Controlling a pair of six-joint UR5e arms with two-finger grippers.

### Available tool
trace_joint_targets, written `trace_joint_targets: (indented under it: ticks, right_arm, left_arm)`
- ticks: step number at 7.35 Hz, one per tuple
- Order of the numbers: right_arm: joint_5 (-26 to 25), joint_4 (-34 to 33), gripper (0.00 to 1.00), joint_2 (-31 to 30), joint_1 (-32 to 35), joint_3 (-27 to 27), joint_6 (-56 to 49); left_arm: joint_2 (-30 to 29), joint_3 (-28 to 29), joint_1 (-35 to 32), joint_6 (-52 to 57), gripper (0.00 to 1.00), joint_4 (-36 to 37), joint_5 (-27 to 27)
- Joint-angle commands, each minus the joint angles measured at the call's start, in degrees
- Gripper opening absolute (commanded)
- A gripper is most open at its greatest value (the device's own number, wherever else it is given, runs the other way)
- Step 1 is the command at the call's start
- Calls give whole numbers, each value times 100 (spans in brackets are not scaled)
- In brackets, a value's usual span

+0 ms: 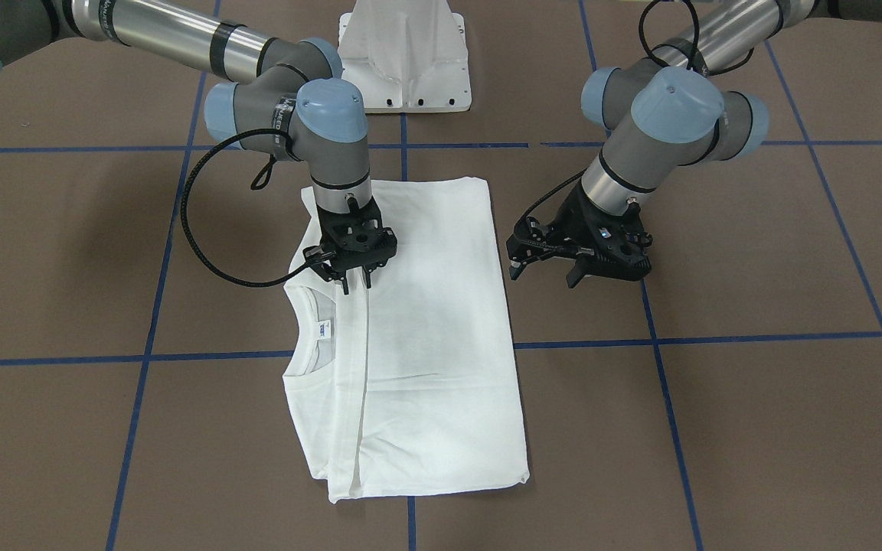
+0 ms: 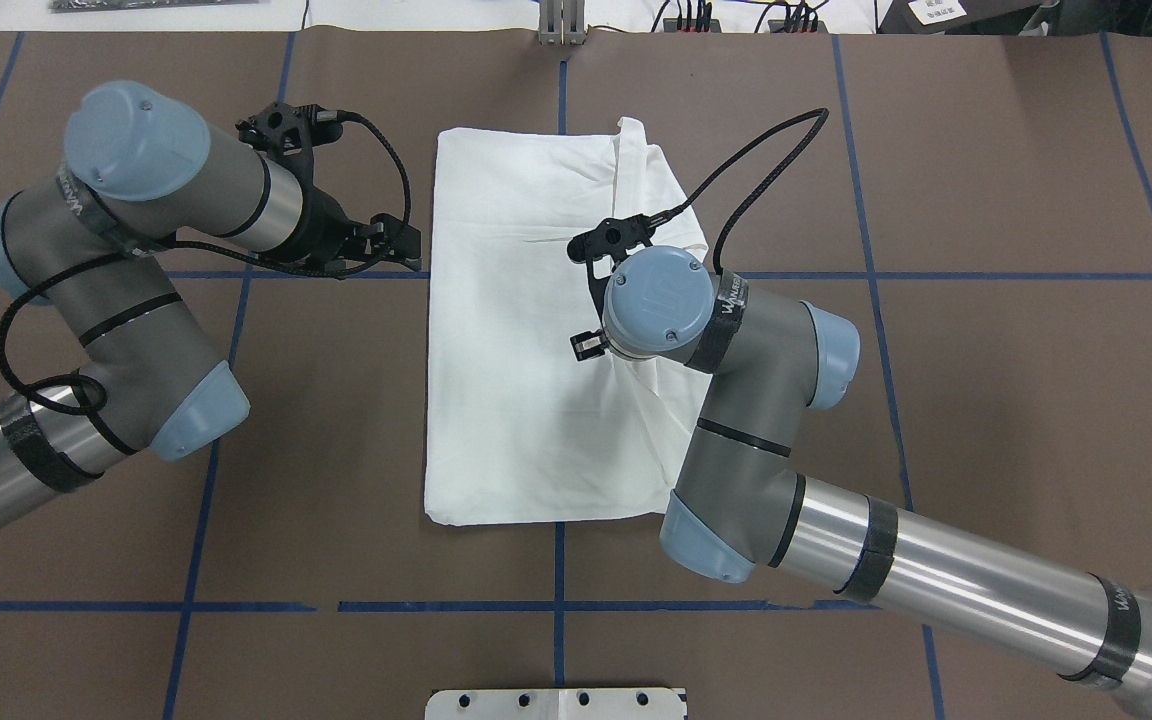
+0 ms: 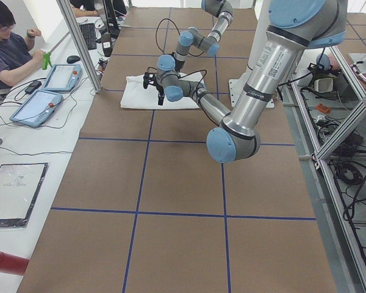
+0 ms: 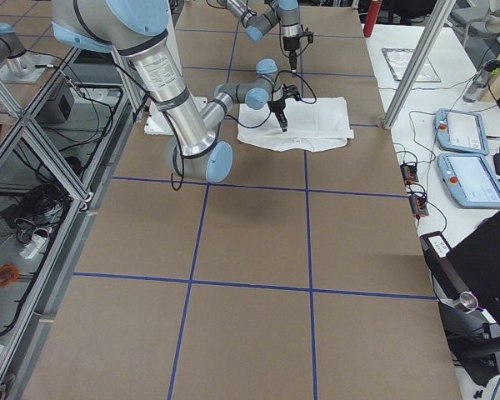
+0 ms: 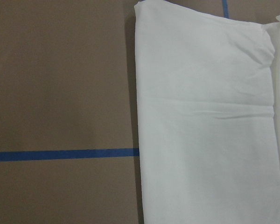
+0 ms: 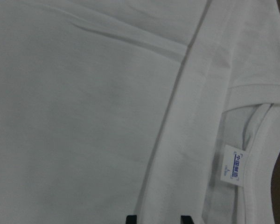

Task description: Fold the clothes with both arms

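Note:
The white shirt (image 1: pixel 426 329) lies folded into a long rectangle on the brown table, plain side up. Its collar and small neck label (image 1: pixel 322 329) show at one long edge. My right gripper (image 1: pixel 357 288) points straight down over the shirt beside the collar. Its fingertips (image 6: pixel 130 219) stand a little apart with nothing between them, just above the cloth (image 6: pixel 84 116). My left gripper (image 1: pixel 547 272) is open beside the shirt's other long edge, off the cloth, well above the table (image 2: pixel 414 252). The left wrist view shows that shirt edge (image 5: pixel 205 116). In the overhead view the right wrist hides the right gripper's fingers.
The white pedestal base (image 1: pixel 404 53) stands behind the shirt. Blue tape lines (image 1: pixel 219 356) divide the brown table. A person (image 3: pixel 9 49) sits at a side table with tablets (image 3: pixel 39 107). A red cylinder (image 3: pixel 6 262) lies at that table's near end.

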Motion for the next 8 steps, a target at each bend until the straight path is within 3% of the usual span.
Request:
trace_joint_targets:
  ticks: [1,4,8]
  right_arm:
    - [0,-2,42,23,1,-38,-6]
    - [9,-2,38,41,-34,-100,-6]
    - [9,7,11,41,-61,-91,20]
  left_arm:
    - [3,9,0,0,100,3,1]
    - [-6,36,0,0,100,-6,1]
    - [-15,36,0,0,100,-6,1]
